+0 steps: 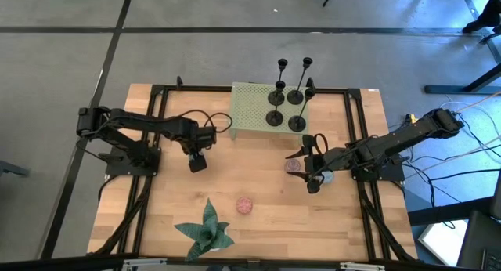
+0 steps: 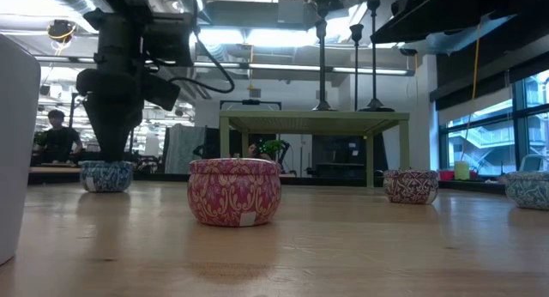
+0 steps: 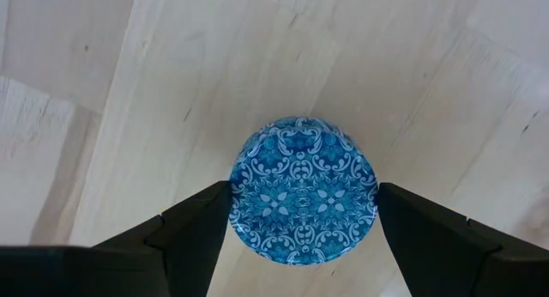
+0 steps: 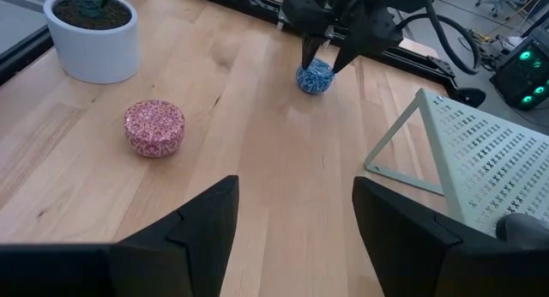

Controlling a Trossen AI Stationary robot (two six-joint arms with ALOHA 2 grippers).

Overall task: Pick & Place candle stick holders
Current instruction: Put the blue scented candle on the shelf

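Note:
Several black candle stick holders (image 1: 286, 99) stand by their disc bases on a green perforated stand (image 1: 258, 106) at the table's far edge; their stems rise above it in the low view (image 2: 343, 57). My left gripper (image 1: 197, 163) points down left of centre, shut on a round blue patterned tin (image 3: 303, 190). My right gripper (image 1: 313, 183) hovers open right of centre with nothing between its fingers (image 4: 296, 211). My left gripper pinches the blue tin between its two fingers, which meet opposite sides of the round wall (image 3: 233, 198) at its widest. The fingers come from above, pointing down. The tin stands upright with its bottom (image 2: 105, 187) on the tabletop.
A pink tin (image 1: 246, 204) sits at the centre front and a white-potted green plant (image 1: 205, 232) at the near edge. Two more tins (image 1: 293, 166) (image 1: 326, 175) lie beside my right gripper. Bare wood stretches between the two arms.

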